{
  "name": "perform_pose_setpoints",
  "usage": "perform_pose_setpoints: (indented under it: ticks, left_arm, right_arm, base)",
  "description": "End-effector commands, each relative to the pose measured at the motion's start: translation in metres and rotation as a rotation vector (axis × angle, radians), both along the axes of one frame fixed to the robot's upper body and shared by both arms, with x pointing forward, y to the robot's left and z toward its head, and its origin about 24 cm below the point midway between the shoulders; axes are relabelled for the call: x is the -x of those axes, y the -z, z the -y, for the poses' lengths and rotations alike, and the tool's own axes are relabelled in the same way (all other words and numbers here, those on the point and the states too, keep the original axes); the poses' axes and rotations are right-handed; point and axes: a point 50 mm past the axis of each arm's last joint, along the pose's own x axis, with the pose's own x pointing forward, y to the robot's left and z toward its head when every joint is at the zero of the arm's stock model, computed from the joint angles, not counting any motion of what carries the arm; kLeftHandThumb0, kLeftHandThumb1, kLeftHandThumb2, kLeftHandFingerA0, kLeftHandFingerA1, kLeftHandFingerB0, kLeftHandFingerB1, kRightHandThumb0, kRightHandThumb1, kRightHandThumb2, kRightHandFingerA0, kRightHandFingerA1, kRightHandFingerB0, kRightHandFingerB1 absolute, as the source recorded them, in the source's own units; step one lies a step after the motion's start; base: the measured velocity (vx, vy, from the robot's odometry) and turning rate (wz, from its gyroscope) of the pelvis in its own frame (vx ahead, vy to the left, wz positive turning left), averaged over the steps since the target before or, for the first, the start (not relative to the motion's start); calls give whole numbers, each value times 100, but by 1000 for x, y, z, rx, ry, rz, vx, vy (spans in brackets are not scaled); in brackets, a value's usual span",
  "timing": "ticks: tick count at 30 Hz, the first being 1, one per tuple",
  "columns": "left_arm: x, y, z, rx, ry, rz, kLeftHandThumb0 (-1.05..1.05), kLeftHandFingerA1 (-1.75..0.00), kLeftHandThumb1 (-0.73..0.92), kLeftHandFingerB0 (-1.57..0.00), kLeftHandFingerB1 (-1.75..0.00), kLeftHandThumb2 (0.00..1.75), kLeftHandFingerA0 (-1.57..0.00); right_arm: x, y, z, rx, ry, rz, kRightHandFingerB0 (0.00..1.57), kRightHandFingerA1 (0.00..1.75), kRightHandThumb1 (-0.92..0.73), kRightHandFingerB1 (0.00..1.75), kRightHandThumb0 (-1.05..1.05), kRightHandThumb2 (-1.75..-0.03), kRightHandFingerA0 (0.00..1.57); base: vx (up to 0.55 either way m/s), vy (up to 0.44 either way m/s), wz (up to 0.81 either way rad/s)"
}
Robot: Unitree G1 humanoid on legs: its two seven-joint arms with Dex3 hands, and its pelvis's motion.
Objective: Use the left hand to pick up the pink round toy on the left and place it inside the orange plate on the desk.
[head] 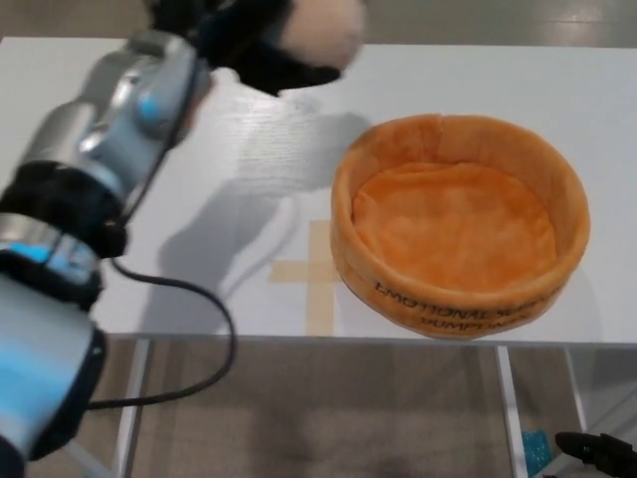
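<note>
Pink toy (323, 25) sits gripped in my left robot hand (264, 45), top of frame; carrying step. Next I bring it right, over the orange plate (458, 299), and release.

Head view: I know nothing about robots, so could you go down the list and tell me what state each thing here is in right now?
Left hand: shut on the pink toy, raised above the desk.
Pink toy: held in the air, up and left of the plate, blurred.
Orange plate: upright on the desk, nothing in it.
Desk: white, with a tape cross beside the plate.
Right hand: low at the bottom corner, below the desk; open or shut unclear.
</note>
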Motion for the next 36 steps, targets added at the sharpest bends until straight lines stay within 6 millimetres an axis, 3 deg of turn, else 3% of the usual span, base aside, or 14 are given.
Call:
perform_pose_setpoints:
  ticks: [1, 3, 6, 7, 9, 10, 12, 13, 14, 15, 16, 18, 19, 36]
  left_arm:
    - [0, 7, 31, -42, 44, -41, -25, -168, 77, -68, -133, 64, -80]
    - [0, 9, 36, -51, 47, -49, -22, -169, 77, -70, -131, 62, -79]
    - [1, 13, 47, -65, 58, -64, -23, -164, 68, -77, -131, 66, -93]
    - [2, 17, 55, -76, 64, -73, -23, -170, 77, -74, -114, 63, -80]
    - [2, 19, 60, -92, 70, -79, -26, -170, 74, -76, -103, 61, -77]
    - [3, 20, 65, -112, 79, -100, -26, -171, 76, -65, -124, 60, -74]
    - [3, 23, 71, -136, 89, -125, -26, -171, 76, -65, -124, 60, -74]
    - [4, 24, 75, -137, 92, -147, -23, -168, 73, -74, -109, 60, -74]
    - [4, 25, 77, -135, 93, -161, -23, -168, 73, -74, -109, 60, -74]
    - [3, 26, 82, -163, 98, -229, -50, -45, 59, -30, -30, 57, -50]
    - [3, 29, 87, -233, 97, -302, -74, -16, 46, -9, -22, 84, 0]
    - [3, 30, 90, -283, 93, -350, -74, -16, 46, -9, -22, 84, 0]
    - [3, 32, 93, -312, 96, -388, -82, 0, 47, -2, -9, 86, 0]
    - [11, 38, 108, -398, 138, -479, -100, 0, 64, 0, -5, 103, 0]
  right_arm:
    - [9, 5, 3, -1, 7, -24, 63, 67, -55, 44, -38, -57, 74]
    - [10, 5, 3, 0, 4, -25, 63, 67, -56, 44, -37, -57, 74]
    - [11, 5, 3, 0, 2, -29, 62, 64, -55, 44, -36, -57, 76]
    - [12, 6, 3, 0, 5, -30, 63, 62, -55, 44, -36, -57, 76]
    - [13, 6, 3, 0, 5, -31, 62, 56, -55, 44, -35, -57, 73]
    - [13, 6, 2, 3, 2, -31, 62, 55, -55, 44, -35, -57, 73]
    - [13, 6, 2, 6, -2, -31, 62, 55, -55, 44, -35, -57, 73]
    - [13, 6, 2, 3, -1, -29, 62, 55, -55, 44, -34, -57, 72]
    - [13, 6, 2, 0, 0, -28, 62, 55, -55, 44, -34, -57, 72]
    - [13, 6, 1, 0, -2, -26, 62, 59, -55, 44, -35, -57, 74]
    - [13, 6, 1, 3, -5, -24, 62, 59, -55, 44, -35, -57, 74]
    - [12, 6, 1, 6, -7, -23, 62, 59, -55, 44, -35, -57, 74]
    - [12, 6, 1, 8, -8, -23, 62, 63, -55, 44, -35, -57, 76]
    - [5, 2, 2, -3, -8, -9, 62, 62, -55, 43, -38, -57, 74]
  base:
    - [0, 0, 0]
    - [0, 0, 0]
    - [0, 0, 0]
    - [0, 0, 0]
    - [0, 0, 0]
    - [0, 0, 0]
    - [0, 0, 0]
    - [0, 0, 0]
    - [0, 0, 0]
    - [0, 0, 0]
    - [0, 0, 0]
    - [0, 0, 0]
    - [0, 0, 0]
    - [0, 0, 0]
